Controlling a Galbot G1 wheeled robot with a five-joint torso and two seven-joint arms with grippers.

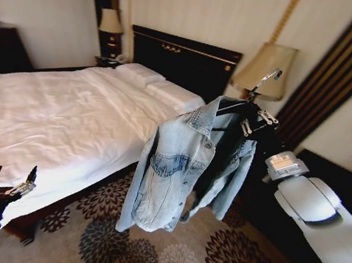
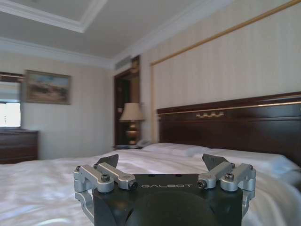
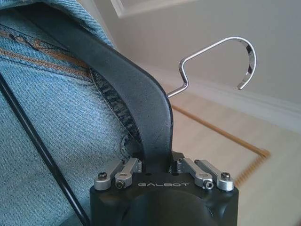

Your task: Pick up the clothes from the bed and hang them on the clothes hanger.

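Black and silver, the left gripper (image 1: 8, 183) sits low at about seven o'clock in the head view, wrist level and fingers pointing forward, spread apart with nothing between them, just at the near edge of the bed (image 1: 50, 117). In the left wrist view the same gripper (image 2: 163, 165) shows its two fingertips well apart, aimed across the white sheets toward the pillows (image 2: 211, 153) and the dark headboard (image 2: 244, 122). Farther in, at about three o'clock, the right arm (image 1: 324, 217) reaches up and inward, its gripper (image 1: 259, 122) raised to the clothes hanger (image 1: 253, 94). The right wrist view shows this gripper (image 3: 157, 165) clamped on the hanger's black shoulder, the silver hook (image 3: 221, 56) curving free above it. The clothes (image 1: 180, 166), a faded denim jacket, hang from the hanger in mid-air near the picture's centre, collar at the top, sleeves dangling over the patterned carpet (image 1: 163, 251), beside the bed's right flank and clear of it. Beyond, at one o'clock, stands a lamp (image 1: 265, 69).
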